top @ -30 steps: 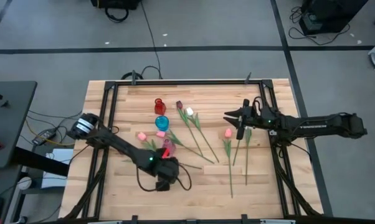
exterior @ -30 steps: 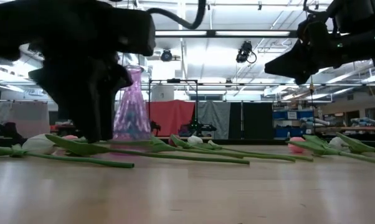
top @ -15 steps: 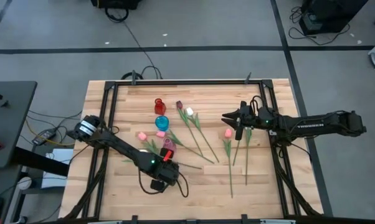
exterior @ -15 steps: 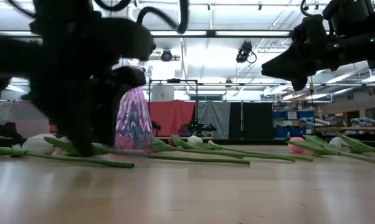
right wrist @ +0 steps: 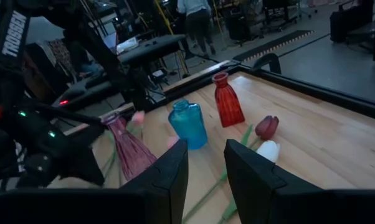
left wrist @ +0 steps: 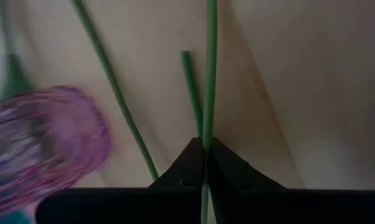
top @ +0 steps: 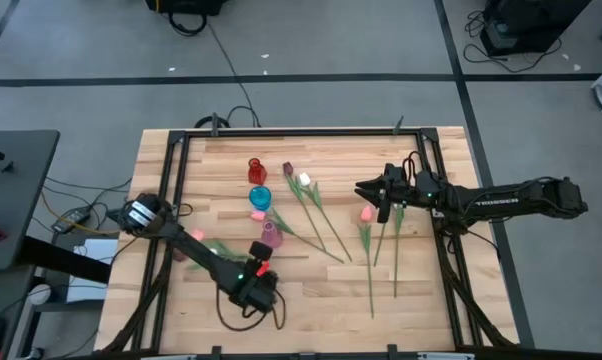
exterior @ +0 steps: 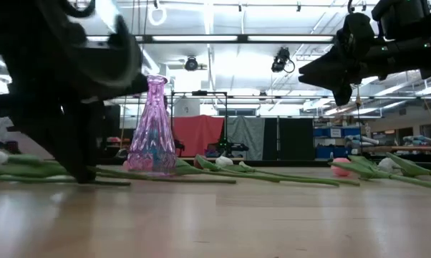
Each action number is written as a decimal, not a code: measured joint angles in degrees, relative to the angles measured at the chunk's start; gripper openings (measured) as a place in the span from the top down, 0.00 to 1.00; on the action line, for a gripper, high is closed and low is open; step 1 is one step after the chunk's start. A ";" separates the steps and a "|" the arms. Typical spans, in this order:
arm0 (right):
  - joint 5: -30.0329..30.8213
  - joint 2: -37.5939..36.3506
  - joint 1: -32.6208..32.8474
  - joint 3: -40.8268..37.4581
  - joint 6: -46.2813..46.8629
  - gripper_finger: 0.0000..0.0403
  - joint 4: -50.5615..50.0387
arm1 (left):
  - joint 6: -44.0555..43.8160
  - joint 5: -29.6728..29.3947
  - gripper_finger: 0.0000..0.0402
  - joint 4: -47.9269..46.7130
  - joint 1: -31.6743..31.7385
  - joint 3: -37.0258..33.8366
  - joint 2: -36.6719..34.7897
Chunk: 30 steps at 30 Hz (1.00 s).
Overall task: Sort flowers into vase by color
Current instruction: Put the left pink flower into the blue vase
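Left gripper (left wrist: 204,163) fingers pinched on green stem (left wrist: 209,74); stem's long axis runs straight ahead from fingertips, pink vase (left wrist: 41,146) just beside. Right gripper (right wrist: 205,163) aloft, fingers part-open, empty.

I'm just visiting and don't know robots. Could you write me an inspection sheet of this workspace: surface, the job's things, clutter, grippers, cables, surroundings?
Surface: wooden table inside a black frame.
Job's things: red vase, blue vase and pink vase stand upright; tulips lie loose on the wood, none in a vase.
Clutter: nothing seen.
Grippers: left gripper low at the table, fingers shut on a green stem; right gripper raised above the flowers, fingers apart, holding nothing.
Cables: black cable crosses the floor to the table's far edge.
Surroundings: grey floor; a person stands in the room beyond.
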 joint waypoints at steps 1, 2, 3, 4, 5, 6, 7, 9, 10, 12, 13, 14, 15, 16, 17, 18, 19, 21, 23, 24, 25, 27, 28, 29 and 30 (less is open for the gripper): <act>0.04 0.20 0.00 0.00 -0.02 0.71 0.01 | -0.76 -1.09 0.96 -1.51 -0.46 0.13 -0.08; 0.09 0.31 0.00 0.00 -0.01 0.71 0.03 | -1.60 -1.27 0.96 -3.60 -0.65 0.11 -0.12; 0.09 0.33 0.00 0.00 -0.01 0.71 -0.22 | -2.75 -1.27 0.96 -5.44 -0.78 0.00 -0.11; 0.09 0.33 0.00 0.00 0.00 0.71 -0.33 | -3.90 -1.27 0.97 -6.45 -0.89 -0.04 -0.08; 0.08 0.33 0.00 0.00 0.00 0.71 -0.33 | -4.83 -1.29 0.97 -7.21 -1.02 0.00 -0.08; 0.02 0.33 0.02 0.00 0.00 0.71 -0.35 | -5.78 -1.60 0.97 -8.38 -1.17 0.07 -0.09; -0.16 0.33 0.04 0.00 0.00 0.71 -0.39 | -6.31 -1.70 0.97 -9.67 -1.32 0.07 -0.11; -0.39 0.33 0.06 0.00 0.00 0.71 -0.42 | -7.67 -2.28 0.97 -12.77 -1.75 0.09 -0.11; -0.41 0.33 0.07 0.00 0.00 0.71 -0.42 | -8.42 -2.98 0.97 -14.39 -2.05 0.09 -0.13; -0.37 0.33 0.17 0.00 0.03 0.71 -0.39 | -8.62 -4.25 0.97 -17.31 -2.52 0.11 -0.21; -0.35 0.33 0.25 0.00 0.16 0.71 -0.12 | -8.64 -4.90 0.97 -18.58 -2.82 0.11 -0.21; -0.35 0.33 0.33 0.00 0.39 0.71 0.51 | -8.65 -5.64 0.97 -19.69 -3.07 0.11 -0.21; -0.35 0.31 0.46 0.00 0.61 0.71 1.11 | -8.67 -6.50 0.98 -20.45 -3.36 0.10 -0.21; -0.33 0.31 0.64 0.00 0.86 0.71 1.46 | -8.66 -7.35 0.98 -20.96 -3.74 0.11 -0.21; -0.33 0.31 0.81 0.00 1.20 0.71 1.80 | -8.57 -8.08 0.98 -21.18 -4.14 0.09 -0.37; -0.31 0.32 1.01 0.00 1.42 0.71 2.27 | -8.44 -8.83 0.98 -21.09 -4.54 -0.09 -0.89; -0.08 0.31 1.25 0.00 1.58 0.71 2.71 | -8.42 -9.70 0.98 -21.14 -4.79 -0.31 -1.77; 0.18 0.31 1.76 0.00 2.08 0.71 3.42 | -8.76 -10.27 0.98 -21.02 -5.03 -0.67 -4.27; 0.13 0.31 2.41 0.00 2.56 0.71 4.35 | -10.38 -10.56 0.98 -21.35 -5.03 -0.85 -7.37; 0.13 0.31 2.80 0.00 2.87 0.71 4.75 | -11.45 -10.86 0.98 -21.50 -4.99 -0.85 -9.37; 0.13 0.29 3.25 0.00 3.05 0.71 4.79 | -12.20 -11.12 0.98 -21.90 -4.98 -0.85 -11.49; 0.13 0.31 4.05 0.00 3.09 0.71 4.88 | -13.61 -11.18 0.98 -22.93 -4.91 -0.83 -15.77; 0.14 0.31 4.36 0.00 2.94 0.71 5.00 | -14.47 -11.17 0.98 -23.47 -4.72 -0.83 -17.62; 0.18 0.31 4.64 0.00 2.91 0.71 5.08 | -14.89 -11.17 0.98 -24.07 -4.24 -0.83 -19.40; 0.18 0.31 4.89 0.00 2.88 0.71 5.04 | -15.51 -11.16 0.98 -24.75 -3.71 -0.83 -20.83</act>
